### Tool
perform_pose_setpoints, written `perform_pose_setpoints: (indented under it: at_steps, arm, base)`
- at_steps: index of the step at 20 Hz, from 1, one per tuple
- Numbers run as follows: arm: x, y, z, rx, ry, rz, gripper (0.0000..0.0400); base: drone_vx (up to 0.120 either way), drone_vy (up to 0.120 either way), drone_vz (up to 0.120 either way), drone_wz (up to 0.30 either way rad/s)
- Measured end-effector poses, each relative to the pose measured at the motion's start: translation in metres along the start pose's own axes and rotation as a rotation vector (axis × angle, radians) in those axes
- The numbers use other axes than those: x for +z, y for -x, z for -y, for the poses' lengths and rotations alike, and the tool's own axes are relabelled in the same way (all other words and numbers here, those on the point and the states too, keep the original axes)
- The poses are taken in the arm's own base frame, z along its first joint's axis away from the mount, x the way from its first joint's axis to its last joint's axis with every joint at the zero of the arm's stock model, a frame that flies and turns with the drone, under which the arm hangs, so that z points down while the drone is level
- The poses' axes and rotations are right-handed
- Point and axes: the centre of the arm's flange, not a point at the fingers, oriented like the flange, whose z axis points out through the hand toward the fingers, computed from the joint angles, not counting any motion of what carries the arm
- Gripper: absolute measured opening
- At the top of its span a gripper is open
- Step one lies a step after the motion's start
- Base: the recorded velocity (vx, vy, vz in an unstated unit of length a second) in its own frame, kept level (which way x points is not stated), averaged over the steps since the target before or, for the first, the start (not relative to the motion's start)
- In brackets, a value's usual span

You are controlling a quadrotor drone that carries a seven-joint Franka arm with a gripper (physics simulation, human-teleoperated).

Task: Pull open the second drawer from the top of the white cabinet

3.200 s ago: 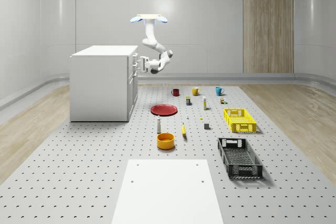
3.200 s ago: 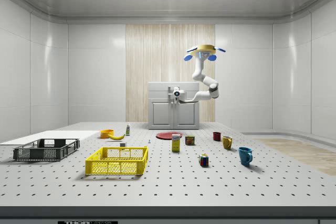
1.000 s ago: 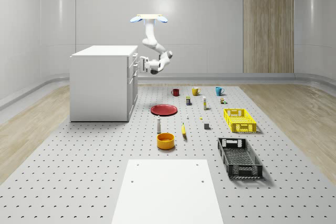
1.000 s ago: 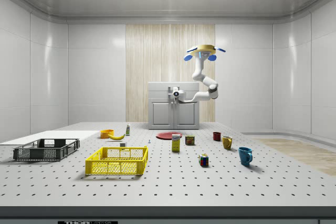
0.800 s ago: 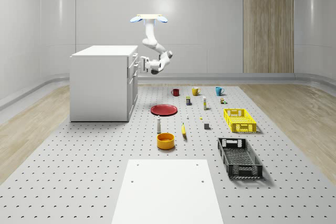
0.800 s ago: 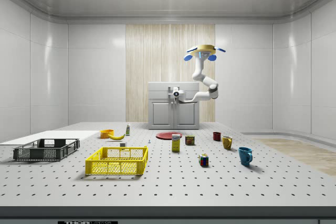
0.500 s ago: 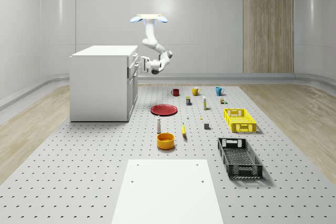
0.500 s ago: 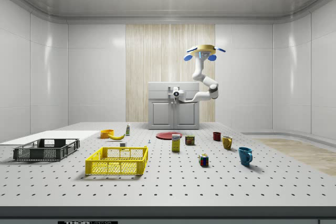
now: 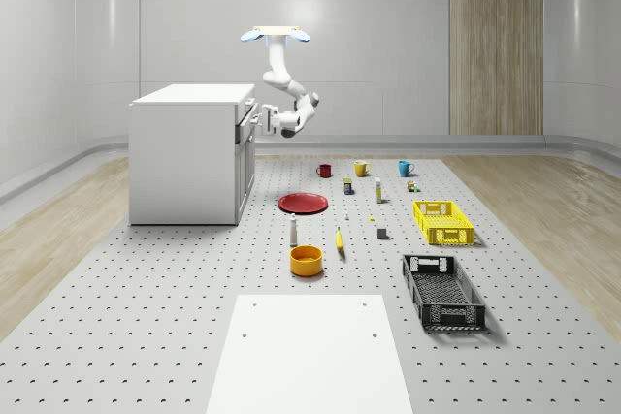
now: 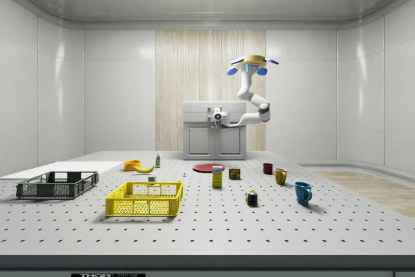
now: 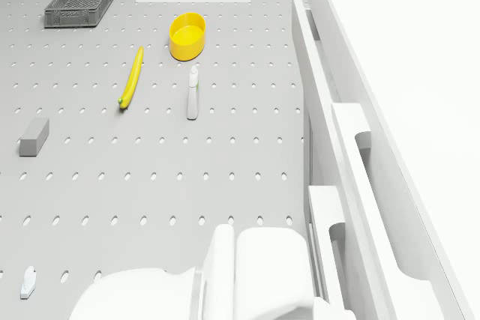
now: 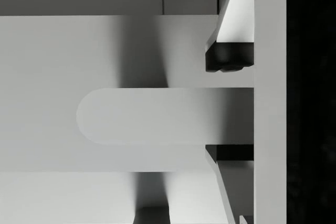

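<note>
Drawer (image 9: pixel 247 115) number two on the white cabinet (image 9: pixel 186 152) sticks out past its front edge, gripper (image 12: pixel 229 108) pinched shut on its handle (image 12: pixel 157 116). Drone (image 9: pixel 277 35) hovers beside the cabinet with open floor behind.

Bright, even ceiling light casts soft shadows.

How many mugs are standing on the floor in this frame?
3. The red mug, the yellow mug and the blue mug stand in a row beyond the red plate, running toward the whole-scene view's right. None looks hidden.
</note>
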Motion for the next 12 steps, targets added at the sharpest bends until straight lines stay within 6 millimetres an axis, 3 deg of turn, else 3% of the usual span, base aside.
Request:
perform_pose_setpoints:
  at_steps: [1,4,6,11,12]
  arm:
    - [-0.002,0.0,-0.001,-0.04,0.001,-0.002,0.0187]
    - [-0.009,-0.003,-0.002,-0.038,-0.005,0.004,0.0156]
    - [-0.015,0.002,0.0,-0.019,0.004,-0.005,0.0196]
    - [-0.031,-0.002,-0.001,-0.031,-0.002,0.001,0.0165]
    - [-0.035,0.004,0.0,-0.022,0.008,-0.009,0.0207]
  base:
    - [0.0,0.0,0.0,0.0]
    - [0.0,0.0,0.0,0.0]
    - [0.0,0.0,0.0,0.0]
    - [0.0,0.0,0.0,0.0]
    - [0.0,0.0,0.0,0.0]
